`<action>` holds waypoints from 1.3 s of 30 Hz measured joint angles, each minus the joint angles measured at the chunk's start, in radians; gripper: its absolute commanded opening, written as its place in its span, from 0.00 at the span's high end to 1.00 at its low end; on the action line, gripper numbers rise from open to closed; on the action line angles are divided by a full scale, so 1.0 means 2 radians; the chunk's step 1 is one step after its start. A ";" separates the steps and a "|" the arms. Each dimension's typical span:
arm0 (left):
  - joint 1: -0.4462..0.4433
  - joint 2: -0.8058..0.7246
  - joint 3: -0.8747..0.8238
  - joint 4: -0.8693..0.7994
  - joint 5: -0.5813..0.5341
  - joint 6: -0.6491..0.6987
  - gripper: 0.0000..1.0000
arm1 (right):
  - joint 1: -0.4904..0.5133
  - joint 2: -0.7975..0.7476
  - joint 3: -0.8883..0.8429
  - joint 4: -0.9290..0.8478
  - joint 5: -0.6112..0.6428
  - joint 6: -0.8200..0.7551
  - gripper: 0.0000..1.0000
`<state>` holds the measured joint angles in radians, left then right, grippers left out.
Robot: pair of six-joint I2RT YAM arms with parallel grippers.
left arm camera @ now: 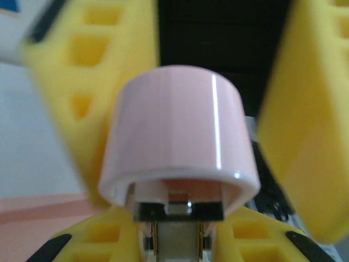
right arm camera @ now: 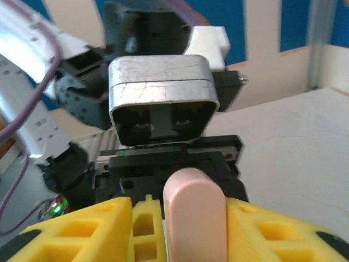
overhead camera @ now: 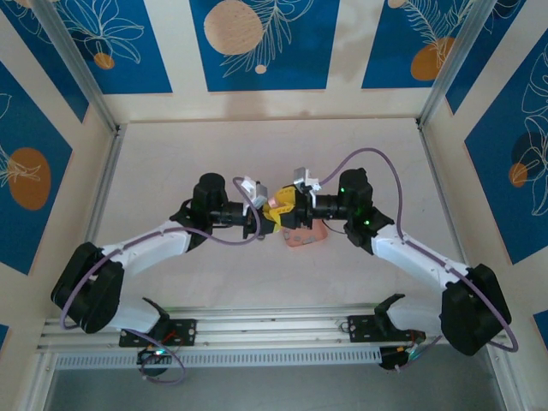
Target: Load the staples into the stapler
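Left gripper [left arm camera: 174, 243] pinches the pink stapler [left arm camera: 177, 131] just beside the tray [overhead camera: 306, 238]; right gripper [right arm camera: 188, 229] flanks the stapler's other end, cannot tell whether gripping or loose

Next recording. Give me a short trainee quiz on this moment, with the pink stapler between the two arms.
1. True or false: the stapler is held up off the table.
2. Which fingers are shut on it? A. the left arm's fingers B. the right arm's fingers C. neither
3. Fill in: the salmon-pink tray lies on the table ___ the stapler.
Key: 1 true. 2 A; the right arm's fingers stand apart on either side of it. 3 beneath.
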<state>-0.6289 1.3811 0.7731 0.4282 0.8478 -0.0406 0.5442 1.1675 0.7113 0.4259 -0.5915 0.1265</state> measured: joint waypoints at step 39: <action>-0.001 0.178 0.094 -0.330 -0.452 -0.316 0.75 | 0.000 -0.051 -0.043 -0.132 0.203 0.125 0.37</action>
<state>-0.6308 1.7367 0.9607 -0.2314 -0.0570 -0.6731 0.5438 1.0660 0.6262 0.1623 -0.1856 0.3767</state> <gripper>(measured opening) 0.264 0.629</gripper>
